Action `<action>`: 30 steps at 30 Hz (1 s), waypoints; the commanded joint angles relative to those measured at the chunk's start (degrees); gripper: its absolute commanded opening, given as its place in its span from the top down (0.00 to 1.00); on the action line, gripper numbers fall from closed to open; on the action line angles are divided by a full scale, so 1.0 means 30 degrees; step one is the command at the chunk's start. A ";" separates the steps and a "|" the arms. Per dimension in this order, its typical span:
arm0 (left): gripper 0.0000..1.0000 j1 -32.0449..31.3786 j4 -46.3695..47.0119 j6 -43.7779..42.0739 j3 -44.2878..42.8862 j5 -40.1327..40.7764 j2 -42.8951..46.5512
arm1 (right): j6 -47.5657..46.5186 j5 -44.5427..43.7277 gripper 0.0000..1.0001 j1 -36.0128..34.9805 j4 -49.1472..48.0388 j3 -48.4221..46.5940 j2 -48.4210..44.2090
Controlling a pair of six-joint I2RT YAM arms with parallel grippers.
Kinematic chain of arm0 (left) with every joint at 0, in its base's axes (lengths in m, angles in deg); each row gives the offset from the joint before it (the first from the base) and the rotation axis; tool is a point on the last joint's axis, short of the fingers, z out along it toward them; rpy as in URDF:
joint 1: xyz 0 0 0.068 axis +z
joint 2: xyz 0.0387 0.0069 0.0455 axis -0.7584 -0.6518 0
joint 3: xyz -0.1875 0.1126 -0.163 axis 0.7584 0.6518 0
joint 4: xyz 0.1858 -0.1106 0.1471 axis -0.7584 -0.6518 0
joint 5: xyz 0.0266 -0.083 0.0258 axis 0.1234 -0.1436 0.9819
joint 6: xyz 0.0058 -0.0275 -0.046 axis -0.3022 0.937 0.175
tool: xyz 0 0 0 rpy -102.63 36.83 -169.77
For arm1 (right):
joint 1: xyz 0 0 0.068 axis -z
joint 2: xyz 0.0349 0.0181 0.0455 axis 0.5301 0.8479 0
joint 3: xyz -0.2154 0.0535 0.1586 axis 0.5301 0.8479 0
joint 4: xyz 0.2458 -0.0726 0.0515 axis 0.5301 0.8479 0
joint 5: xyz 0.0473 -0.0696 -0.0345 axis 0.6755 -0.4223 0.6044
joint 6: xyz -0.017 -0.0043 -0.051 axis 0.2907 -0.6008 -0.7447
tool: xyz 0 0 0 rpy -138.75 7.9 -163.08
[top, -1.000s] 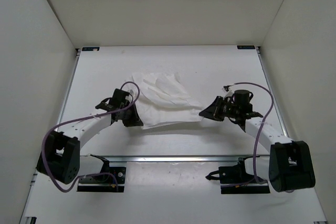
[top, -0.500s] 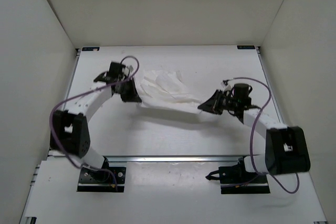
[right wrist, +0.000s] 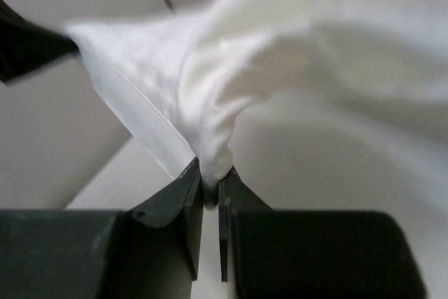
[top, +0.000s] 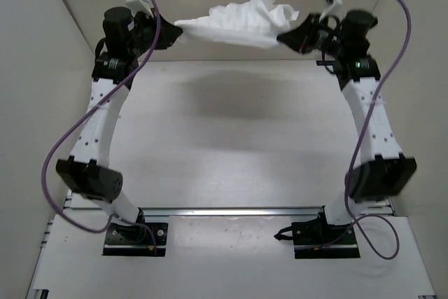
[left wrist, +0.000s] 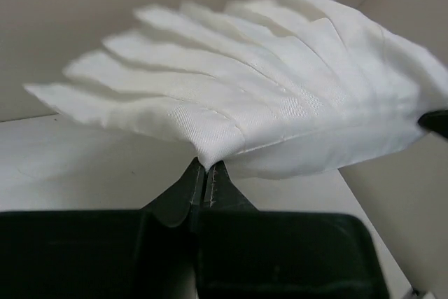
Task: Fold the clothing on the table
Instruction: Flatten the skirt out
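Observation:
The white clothing [top: 238,22] hangs stretched in the air high above the far end of the table [top: 224,138], held between both raised arms. My left gripper [top: 173,29] is shut on its left end; in the left wrist view the pleated cloth [left wrist: 266,103] fans out from the pinched fingertips of that gripper [left wrist: 206,169]. At the right end my right gripper [top: 285,35] is shut on a bunched fold, and the right wrist view shows the fabric [right wrist: 224,89] wedged between the jaws of the gripper [right wrist: 210,176]. The garment's shadow falls on the table below.
White walls [top: 42,68] enclose the table on the left, right and back. A metal rail [top: 224,210] runs along the front edge by the arm bases. Purple cables [top: 70,145] loop off both arms.
Both arms have risen from low over the table and swung toward the far end, lifting the clothing clear off the surface and drawing it out between them.

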 commanded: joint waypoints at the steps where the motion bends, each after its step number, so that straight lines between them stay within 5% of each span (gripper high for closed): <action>1: 1.00 -0.0545 -0.0477 -0.1758 0.5129 0.1706 0.1532 | -0.1124 -0.1035 1.00 0.0979 -0.0438 0.9896 -0.3290; 6: 1.00 -0.2445 -0.0039 -0.2137 1.5562 0.3021 0.5257 | -0.0305 -0.1711 1.00 0.0862 -0.2151 1.9579 -0.7490; 10: 1.00 -0.3476 -0.1502 -0.1408 2.0111 0.2558 0.6898 | 0.1977 -0.0773 1.00 0.0746 -0.2855 2.5240 -0.9801; 15: 1.00 -0.4355 -0.3495 -0.0763 2.1995 0.2699 0.8829 | 0.3913 -0.1124 1.00 -0.0486 -0.3703 2.8559 -1.2496; 20: 1.00 -0.3771 -0.3645 -0.0411 2.2232 0.2348 0.9861 | 0.4562 -0.0100 1.00 0.1005 -0.4845 2.9591 -1.4406; 25: 1.00 -0.2661 -0.1625 -0.0645 2.1063 0.1969 0.7088 | 0.4302 0.0048 1.00 0.1271 -0.6281 2.8103 -1.2659; 28: 1.00 -0.1664 -0.0479 -0.1170 1.7524 0.1792 0.3284 | 0.3774 0.0776 1.00 0.1271 -0.6751 2.3808 -0.8652; 30: 1.00 -0.1252 -0.1062 -0.1667 1.2563 0.1909 0.1137 | 0.3451 0.1596 1.00 0.1826 -0.6606 2.0531 -0.6361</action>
